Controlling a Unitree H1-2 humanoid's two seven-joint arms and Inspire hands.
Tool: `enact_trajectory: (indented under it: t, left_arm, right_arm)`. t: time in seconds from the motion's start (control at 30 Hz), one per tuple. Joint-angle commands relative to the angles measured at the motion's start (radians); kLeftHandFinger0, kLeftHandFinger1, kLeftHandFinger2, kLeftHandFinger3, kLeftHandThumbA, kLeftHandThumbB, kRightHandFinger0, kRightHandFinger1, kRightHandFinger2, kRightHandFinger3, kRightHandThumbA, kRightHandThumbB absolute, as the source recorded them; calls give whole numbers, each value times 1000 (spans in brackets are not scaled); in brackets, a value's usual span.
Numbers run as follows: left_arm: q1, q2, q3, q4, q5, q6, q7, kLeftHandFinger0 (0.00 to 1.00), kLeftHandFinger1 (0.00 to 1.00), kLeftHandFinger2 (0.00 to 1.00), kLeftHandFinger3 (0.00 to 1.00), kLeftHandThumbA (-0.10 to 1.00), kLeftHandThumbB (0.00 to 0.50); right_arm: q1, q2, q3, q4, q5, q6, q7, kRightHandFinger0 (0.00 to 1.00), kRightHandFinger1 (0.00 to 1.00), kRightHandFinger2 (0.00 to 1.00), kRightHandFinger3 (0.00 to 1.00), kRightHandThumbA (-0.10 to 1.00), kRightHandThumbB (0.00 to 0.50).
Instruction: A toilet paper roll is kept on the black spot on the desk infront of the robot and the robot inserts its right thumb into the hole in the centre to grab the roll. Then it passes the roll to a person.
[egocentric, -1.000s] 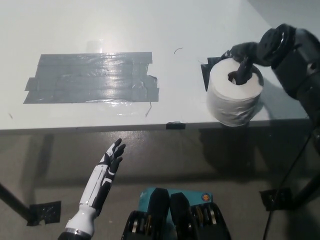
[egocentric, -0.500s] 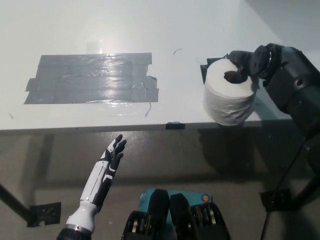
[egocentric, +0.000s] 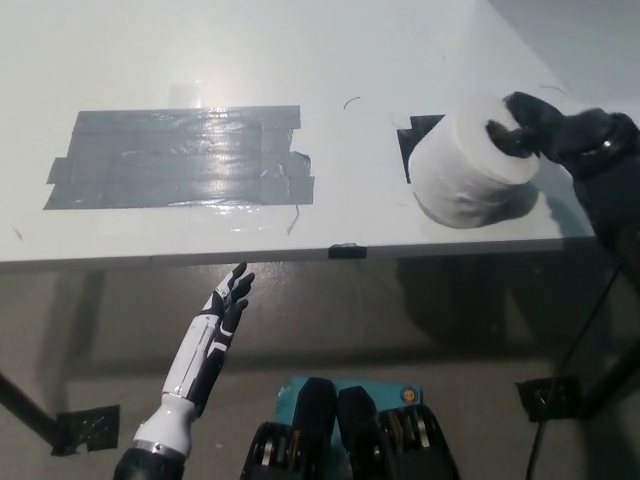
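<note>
The black right hand comes in from the right edge of the frame, near the top. Its thumb goes into the hole in the middle of the toilet paper roll, and the other fingers lie along the top of the roll, so the hand is gripping it. The roll is tipped over to one side, with its hole facing the hand. It sits at the right of the white desk, close to the front edge, and partly covers the small black spot. The white left hand hangs at the lower left, below the desk edge, holding nothing with its fingers spread. A big patch of grey tape lies on the desk at the upper left.
</note>
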Motion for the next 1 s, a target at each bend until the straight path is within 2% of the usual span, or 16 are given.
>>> enact_trajectory:
  t: [0.0,0.03,0.07,0.13,0.2,0.27,0.3,0.33,0.47,0.57,0.67,0.77,0.97]
  left_arm:
    - [-58,3,8,-6,2,-43,12,1000,1000,1000,1000,1000,130]
    - [-62,3,8,-4,2,-45,13,1000,1000,1000,1000,1000,131]
    - [-68,2,8,-3,6,-41,15,1000,1000,1000,1000,1000,138]
    - [-78,-1,9,1,3,-38,15,1000,1000,1000,1000,1000,143]
    - [-86,-3,9,8,2,-45,18,1000,1000,1000,1000,1000,134]
    - [-90,-3,9,16,0,-54,18,1000,1000,1000,1000,1000,133]
    - [-97,-4,11,21,-1,-55,20,1000,1000,1000,1000,1000,132]
    - [-110,-6,13,24,-2,-53,22,1000,1000,1000,1000,1000,132]
    - [-138,-7,12,27,4,-39,23,1000,1000,1000,1000,1000,131]
    - [-154,-9,12,31,3,-44,24,1000,1000,1000,1000,1000,128]
    - [-159,-9,12,26,2,-36,22,1000,1000,1000,1000,1000,137]
    - [-152,-10,13,14,2,-31,23,1000,1000,1000,1000,1000,138]
    - [-136,-6,15,12,3,-36,25,1000,1000,1000,1000,1000,132]
  right_arm:
    - [70,17,-304,-16,349,-7,15,173,611,1000,1000,-100,234]
    - [75,20,-335,-18,363,2,24,57,554,1000,1000,-100,233]
    - [90,25,-390,-25,406,21,39,3,538,1000,1000,-100,224]
    - [93,28,-445,-25,436,37,50,0,512,996,1000,-100,209]
    - [101,31,-527,-25,492,65,83,0,454,887,1000,-100,195]
    - [106,36,-579,-35,526,96,97,0,432,842,1000,-100,188]
    - [109,39,-596,-50,537,100,112,0,409,784,1000,-100,177]
    - [99,39,-615,-53,545,106,118,0,379,761,991,-100,156]
    - [95,56,-674,-127,589,145,157,0,227,668,1000,-100,137]
    - [104,85,-713,-248,644,246,172,0,273,713,1000,-100,130]
    - [117,122,-740,-374,690,329,157,0,276,711,1000,-100,107]
    - [132,157,-708,-487,749,345,127,0,356,760,1000,-100,113]
    - [189,204,-581,-723,934,345,52,0,386,759,1000,-100,97]
